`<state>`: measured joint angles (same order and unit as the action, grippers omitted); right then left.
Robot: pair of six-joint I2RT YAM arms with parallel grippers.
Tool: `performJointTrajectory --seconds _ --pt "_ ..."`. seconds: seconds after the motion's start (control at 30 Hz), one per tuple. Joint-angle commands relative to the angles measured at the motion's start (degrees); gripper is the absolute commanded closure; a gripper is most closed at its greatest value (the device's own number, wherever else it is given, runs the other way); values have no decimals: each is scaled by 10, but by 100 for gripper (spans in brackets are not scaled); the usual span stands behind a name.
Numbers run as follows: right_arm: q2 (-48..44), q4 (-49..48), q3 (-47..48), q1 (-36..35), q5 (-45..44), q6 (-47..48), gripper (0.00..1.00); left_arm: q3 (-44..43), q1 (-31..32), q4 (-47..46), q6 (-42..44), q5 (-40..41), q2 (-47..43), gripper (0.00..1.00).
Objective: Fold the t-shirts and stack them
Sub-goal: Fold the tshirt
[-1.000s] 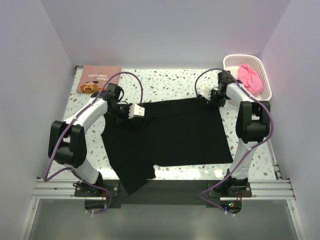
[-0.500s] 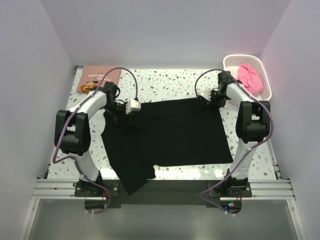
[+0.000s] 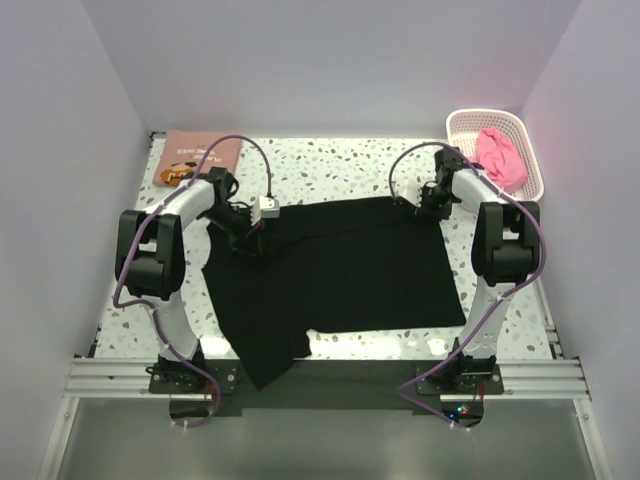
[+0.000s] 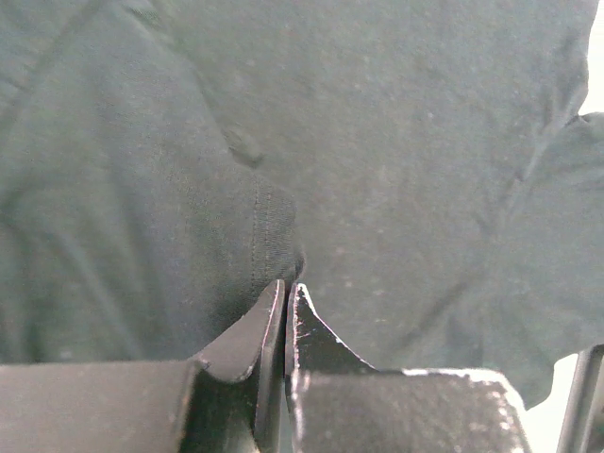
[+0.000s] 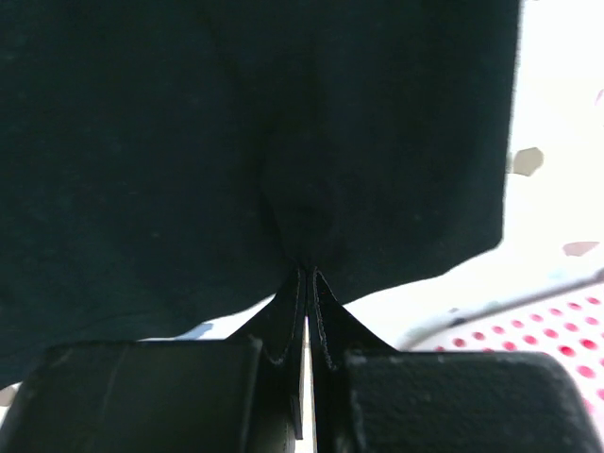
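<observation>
Left gripper [image 4: 286, 291] pinches a fold at the far-left of the black t-shirt [image 3: 340, 270]; right gripper [image 5: 307, 276] pinches its far-right edge. Best to lift both evenly and pull taut, then fold toward me. The shirt lies mostly flat mid tabletop [image 3: 340, 165], one corner overhanging the near edge.

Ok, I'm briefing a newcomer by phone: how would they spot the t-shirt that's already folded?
Find the table, far left corner. The salmon-pink t-shirt lies as a flat rectangle. Unlike the spread black t-shirt and the bright pink t-shirt bunched in the basket, it bears a brown cartoon print.
</observation>
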<state>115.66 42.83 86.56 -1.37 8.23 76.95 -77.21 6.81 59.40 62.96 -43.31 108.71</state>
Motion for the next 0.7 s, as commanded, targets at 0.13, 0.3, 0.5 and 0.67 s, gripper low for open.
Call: performJointTrajectory --seconds 0.13,0.3,0.5,0.67 --pt "-9 7 0 3 -16 16 100 13 -3 -9 -23 0 5 100" --pt "-5 28 40 5 -10 7 100 -44 -22 34 -13 -28 8 100" --pt "-23 45 43 6 0 18 100 -84 -39 90 16 -38 6 100" --pt "-28 39 12 7 -11 22 100 -53 -40 96 27 -36 -2 100"
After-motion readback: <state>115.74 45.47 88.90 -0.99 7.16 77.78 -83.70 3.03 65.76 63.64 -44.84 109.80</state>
